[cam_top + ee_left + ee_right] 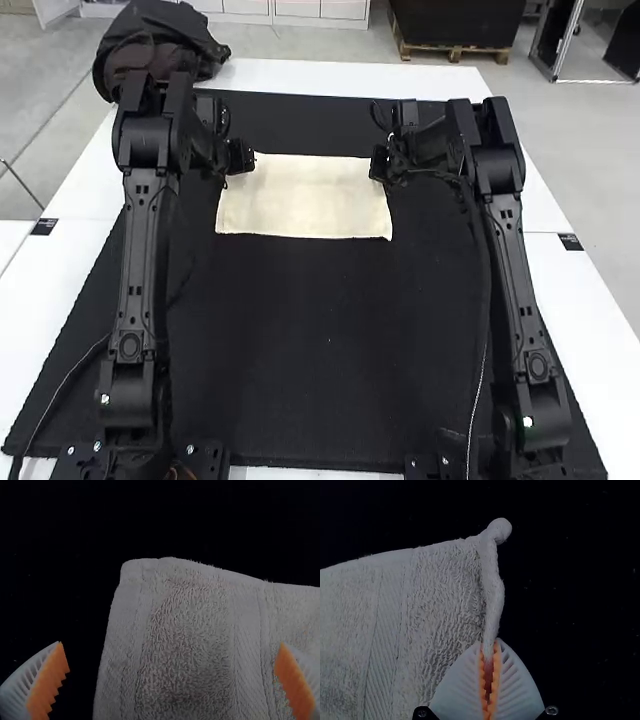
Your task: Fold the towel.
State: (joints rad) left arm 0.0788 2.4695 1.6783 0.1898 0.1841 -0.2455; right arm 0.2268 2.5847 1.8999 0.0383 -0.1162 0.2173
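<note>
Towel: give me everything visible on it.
The towel is cream terry cloth, with ribbed bands woven in near its side edges. It lies spread roughly flat as a wide rectangle on the black mat, between the arms. The right pincer pinches its right side edge, bunched there into a narrow ridge. The left pincer is open over the left far corner, not gripping.

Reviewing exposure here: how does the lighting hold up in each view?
High view: bright, the white tabletop near washed out; left wrist view: dim, the mat almost pure black, the towel's pile readable; right wrist view: similarly dark around the towel, no strong glare on it.
</note>
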